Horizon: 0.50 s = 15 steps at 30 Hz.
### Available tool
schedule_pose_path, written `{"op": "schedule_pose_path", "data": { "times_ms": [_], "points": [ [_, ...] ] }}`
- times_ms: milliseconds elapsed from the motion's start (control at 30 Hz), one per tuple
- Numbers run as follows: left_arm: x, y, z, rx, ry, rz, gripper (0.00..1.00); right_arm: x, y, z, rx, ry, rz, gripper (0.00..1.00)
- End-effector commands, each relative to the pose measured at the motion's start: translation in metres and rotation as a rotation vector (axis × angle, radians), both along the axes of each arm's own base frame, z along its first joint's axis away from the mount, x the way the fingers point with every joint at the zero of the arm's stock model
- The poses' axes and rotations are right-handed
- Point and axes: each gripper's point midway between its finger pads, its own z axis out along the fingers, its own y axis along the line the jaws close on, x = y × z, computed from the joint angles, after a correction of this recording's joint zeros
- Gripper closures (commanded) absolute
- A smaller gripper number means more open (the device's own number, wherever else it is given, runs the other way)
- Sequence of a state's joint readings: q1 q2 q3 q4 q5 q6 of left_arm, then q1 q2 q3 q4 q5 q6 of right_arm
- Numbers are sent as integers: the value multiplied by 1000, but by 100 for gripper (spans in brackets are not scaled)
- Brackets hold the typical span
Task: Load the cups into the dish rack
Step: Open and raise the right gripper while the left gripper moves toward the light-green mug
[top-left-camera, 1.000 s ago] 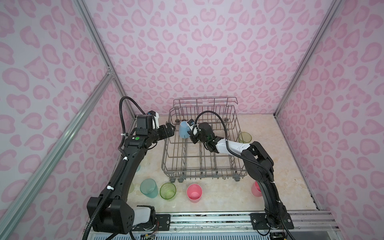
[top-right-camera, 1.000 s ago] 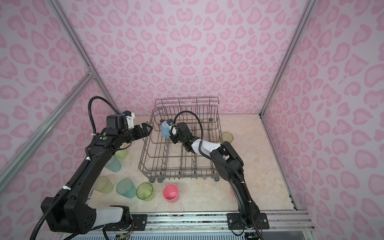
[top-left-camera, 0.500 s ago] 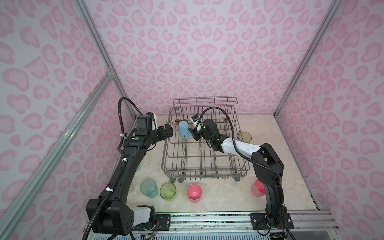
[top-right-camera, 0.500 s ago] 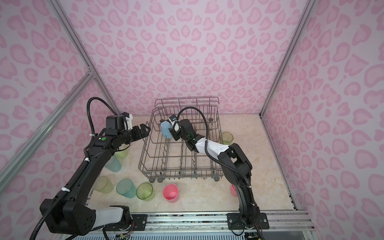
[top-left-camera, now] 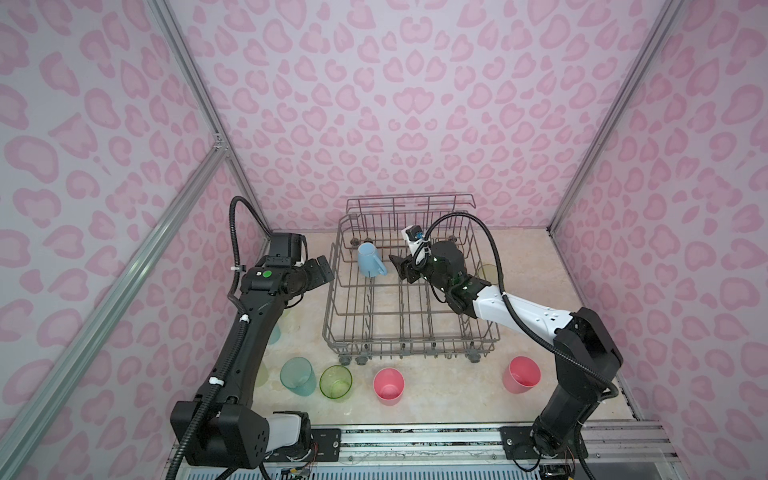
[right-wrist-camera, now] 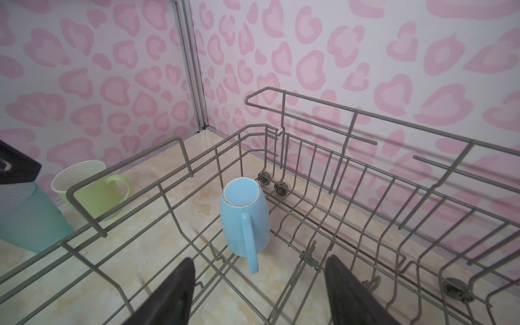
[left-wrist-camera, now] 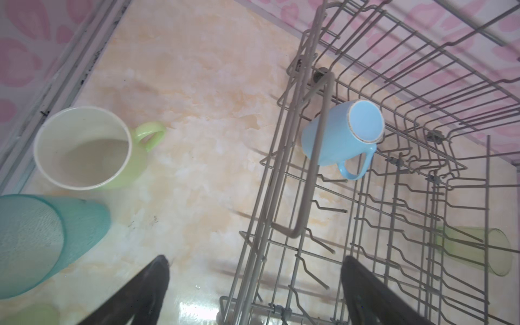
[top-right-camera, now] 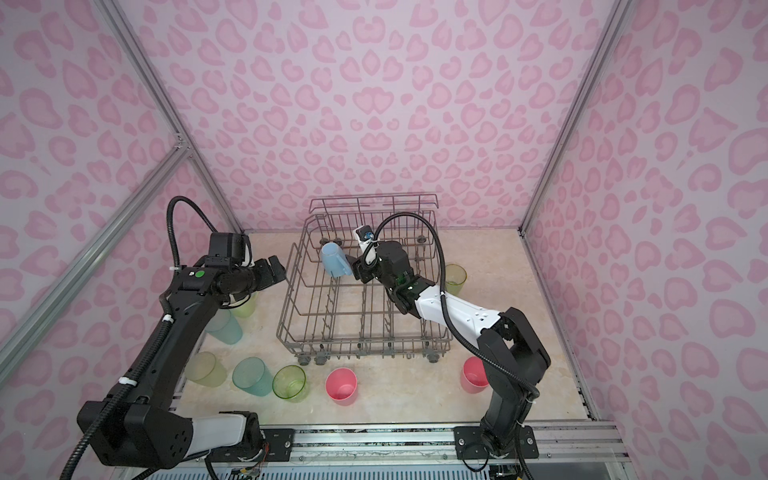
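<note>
The light-blue mug (top-left-camera: 370, 259) (top-right-camera: 334, 259) rests upside down, slightly tilted, on the tines in the far left corner of the dish rack (top-left-camera: 411, 345). Its handle points toward my right gripper (right-wrist-camera: 259, 260) (top-left-camera: 397, 266), which is open inside the rack a short way from the mug and holds nothing. My left gripper (left-wrist-camera: 254, 260) (top-left-camera: 322, 270) hovers open and empty over the rack's left rim. Several cups stand outside the rack: a pale-yellow mug (left-wrist-camera: 87, 146), teal tumblers (left-wrist-camera: 42, 239) (top-left-camera: 297, 376), a lime-green cup (top-left-camera: 336, 382) and pink tumblers (top-left-camera: 388, 386) (top-left-camera: 521, 374).
A lime-green cup (top-left-camera: 488, 272) stands by the rack's right side, behind my right arm. A yellowish cup (top-right-camera: 205, 368) sits near the left arm's base. Pink patterned walls close in on three sides. The rack's taller back rail (right-wrist-camera: 351, 112) rises at the far side.
My right gripper has opened, let go of the light-blue mug and drawn back to the right, leaving it upside down in the rack. The left arm has also drawn back a little, to the left.
</note>
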State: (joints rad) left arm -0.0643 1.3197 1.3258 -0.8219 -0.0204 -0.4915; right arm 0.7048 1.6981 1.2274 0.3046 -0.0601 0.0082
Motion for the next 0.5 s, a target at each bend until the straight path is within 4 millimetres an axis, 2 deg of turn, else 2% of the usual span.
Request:
{"op": "schedule_pose_path", "data": {
  "times_ms": [0, 33, 67, 133, 300, 467],
  "points": [
    [-12, 18, -10, 15, 75, 114, 2, -10, -19, -15, -25, 58, -55, 28],
    [-13, 20, -12, 12, 85, 128, 2, -14, -24, -19, -31, 70, -66, 28],
    [-9, 23, -3, 12, 67, 147, 1, -20, -30, -20, -31, 83, -71, 28],
    [-11, 32, -6, 40, 92, 182, 1, -30, -38, -24, -29, 110, -79, 28],
    [-13, 57, -21, 117, 197, 244, 2, -61, -56, -37, -7, 148, -92, 28],
    [-8, 77, -35, 26, 249, 343, 3, -75, -66, -50, -6, 178, -86, 28]
  ]
}}
